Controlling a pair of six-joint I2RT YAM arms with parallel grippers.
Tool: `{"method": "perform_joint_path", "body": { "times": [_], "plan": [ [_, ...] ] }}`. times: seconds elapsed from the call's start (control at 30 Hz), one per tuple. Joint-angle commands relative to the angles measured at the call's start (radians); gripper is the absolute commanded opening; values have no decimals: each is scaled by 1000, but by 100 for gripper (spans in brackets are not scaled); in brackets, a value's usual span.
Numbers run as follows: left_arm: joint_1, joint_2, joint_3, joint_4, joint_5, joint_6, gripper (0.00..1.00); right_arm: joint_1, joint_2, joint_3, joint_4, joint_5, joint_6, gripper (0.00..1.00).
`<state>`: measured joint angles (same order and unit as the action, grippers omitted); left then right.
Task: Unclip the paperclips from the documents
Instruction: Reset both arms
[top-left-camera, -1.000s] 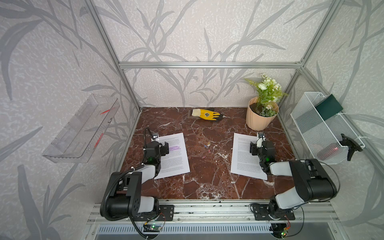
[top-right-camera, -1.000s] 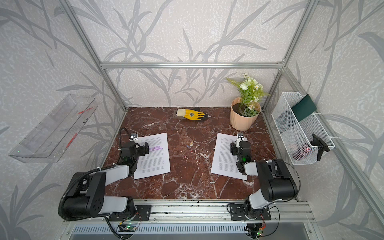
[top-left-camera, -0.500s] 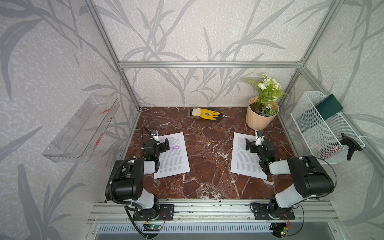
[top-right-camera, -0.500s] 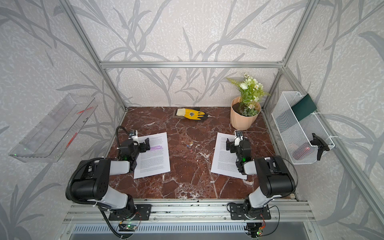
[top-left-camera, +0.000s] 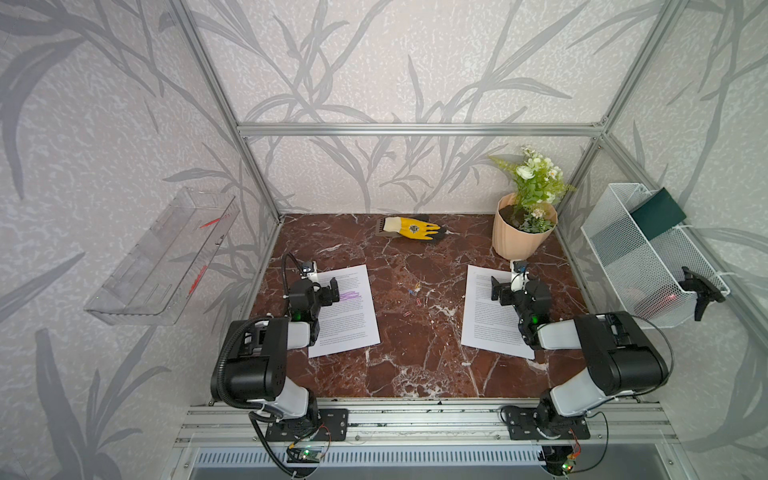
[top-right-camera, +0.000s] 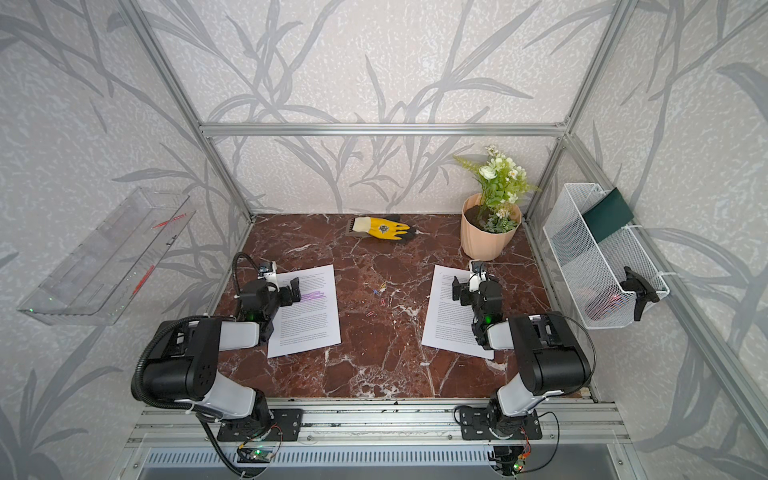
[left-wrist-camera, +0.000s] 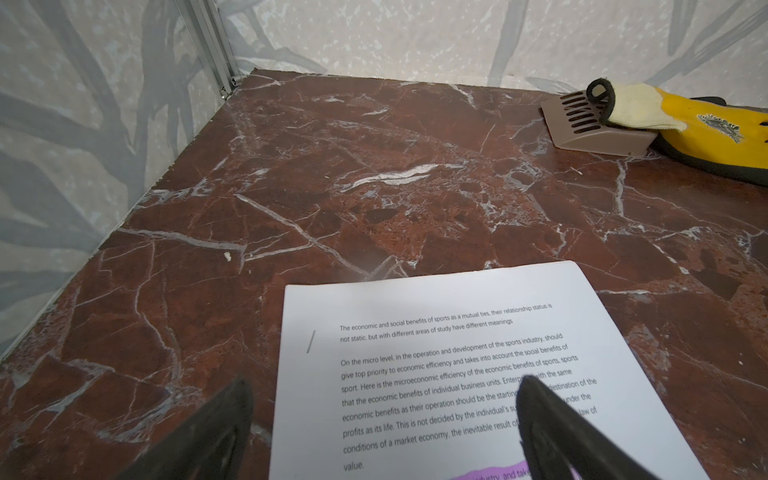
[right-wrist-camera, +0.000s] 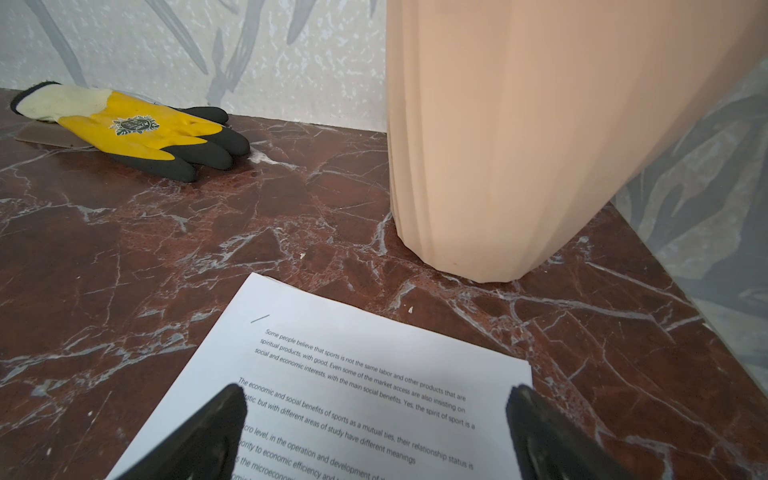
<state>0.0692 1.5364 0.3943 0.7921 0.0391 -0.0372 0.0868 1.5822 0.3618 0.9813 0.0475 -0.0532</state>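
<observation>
Left wrist view: we note the left gripper (left-wrist-camera: 384, 401) spread wide with nothing between its fingers. One finger hangs over the bare table (left-wrist-camera: 374, 187). The other hangs over the printed lines of the highlighted document (left-wrist-camera: 436, 299), so the jaws straddle that sheet's side edge. A purple streak shows low on the page. We cannot tell whether either finger touches the paper.

Right wrist view: the right gripper (right-wrist-camera: 376, 395) also stands wide apart and holds nothing. One finger is over the text of the unmarked document (right-wrist-camera: 365, 332), the other near that sheet's side edge. The peach plant pot (right-wrist-camera: 519, 145) stands just past the sheet's far corner, not touching it.

In a top view we log both sheets lying flat on the red marble, well apart. The highlighted one is on the robot's left, the unmarked one on its right, each with its own arm's gripper above its upper part. The paperclips (top-left-camera: 415, 288) lie loose on bare marble between the two sheets and touch neither. There is a small gold and bluish cluster, with pink-red ones just nearer the robot. The yellow glove (top-left-camera: 411, 227) lies at the back wall, partly on a grey slotted wedge (left-wrist-camera: 590, 120).
</observation>
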Motion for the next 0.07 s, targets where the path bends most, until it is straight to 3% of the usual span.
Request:
{"method": "perform_joint_path", "body": {
  "times": [0.0, 0.03],
  "plan": [
    [-5, -12, 15, 12, -5, 8, 99, -1, 1, -2, 20, 8, 7, 99],
    [-8, -12, 12, 18, -12, 9, 99, -1, 1, -2, 19, 8, 7, 99]
  ]
}}
